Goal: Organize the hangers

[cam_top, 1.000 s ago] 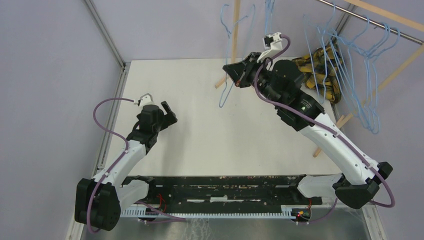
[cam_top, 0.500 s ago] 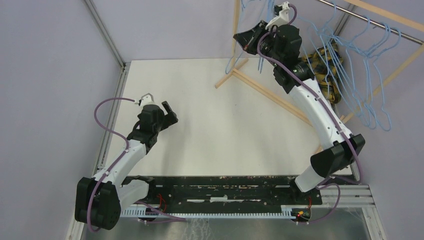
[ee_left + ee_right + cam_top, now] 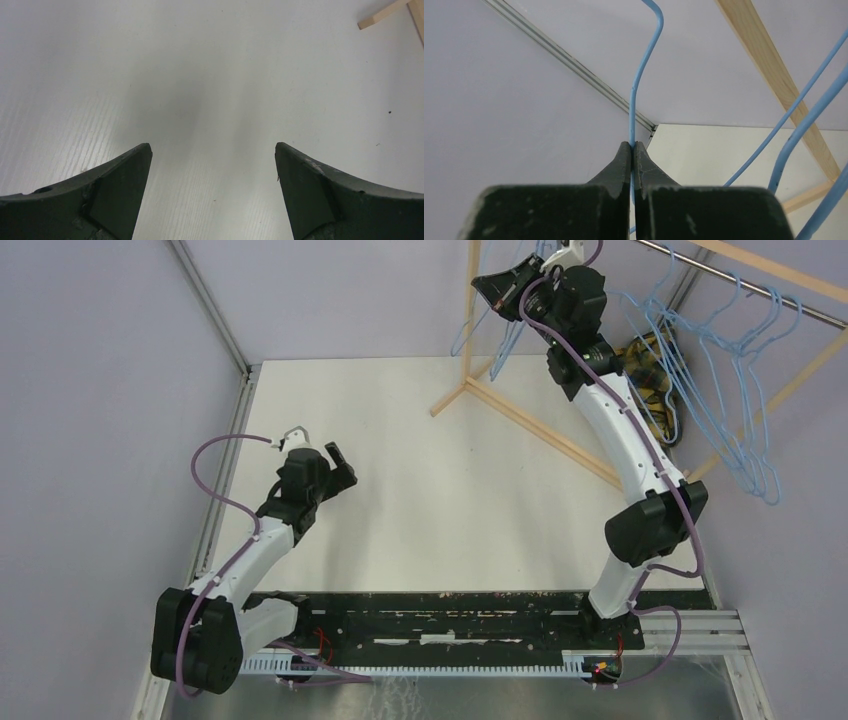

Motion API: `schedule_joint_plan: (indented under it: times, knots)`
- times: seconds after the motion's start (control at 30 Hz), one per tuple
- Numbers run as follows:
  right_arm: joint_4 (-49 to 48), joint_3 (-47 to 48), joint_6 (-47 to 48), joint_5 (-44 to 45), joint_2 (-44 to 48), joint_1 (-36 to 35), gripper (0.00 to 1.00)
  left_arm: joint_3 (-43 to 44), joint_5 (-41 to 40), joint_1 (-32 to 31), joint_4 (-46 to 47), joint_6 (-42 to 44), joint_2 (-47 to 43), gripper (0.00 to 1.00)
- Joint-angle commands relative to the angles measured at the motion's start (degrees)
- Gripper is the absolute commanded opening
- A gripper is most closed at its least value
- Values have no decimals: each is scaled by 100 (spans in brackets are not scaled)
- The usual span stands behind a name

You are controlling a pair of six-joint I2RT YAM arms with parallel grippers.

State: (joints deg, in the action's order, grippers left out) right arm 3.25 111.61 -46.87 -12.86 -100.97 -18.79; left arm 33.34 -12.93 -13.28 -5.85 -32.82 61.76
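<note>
My right gripper [image 3: 490, 287] is raised high at the back, beside the wooden rack's left post [image 3: 472, 300]. It is shut on the wire of a light-blue hanger [image 3: 636, 95], which rises from the fingertips [image 3: 625, 155] and bends at the top. That hanger [image 3: 468, 335] hangs below the gripper. Several more light-blue hangers [image 3: 735, 390] hang on the metal rail [image 3: 760, 290] at the right. My left gripper [image 3: 338, 465] is open and empty low over the white table [image 3: 210, 90]; its fingers [image 3: 125, 175] stand wide apart.
The wooden rack frame has a floor bar [image 3: 540, 430] running across the table's back right. A yellow-black plaid cloth [image 3: 655, 365] lies behind the hanging hangers. Purple walls and a metal corner rail [image 3: 215, 310] border the table.
My right arm has moved the held hanger back from over the table to the top of the rack's left post. The left arm has stayed still.
</note>
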Motion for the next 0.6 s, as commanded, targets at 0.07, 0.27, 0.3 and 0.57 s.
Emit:
schedule_joint_plan:
  times: [0.07, 0.27, 0.3, 0.57]
  knots:
    - [-318, 340, -27, 232, -41, 98, 1, -18, 60, -20, 285, -313, 69, 100]
    - [-228, -140, -77, 723, 143, 185, 1, -35, 84, -19, 320, -330, 65, 100]
    - [-224, -216, -78, 824, 183, 197, 1, -34, 93, -17, 321, -330, 65, 100]
    - [-81, -581, -124, 1286, 408, 312, 1, -64, 93, -21, 339, -339, 38, 100]
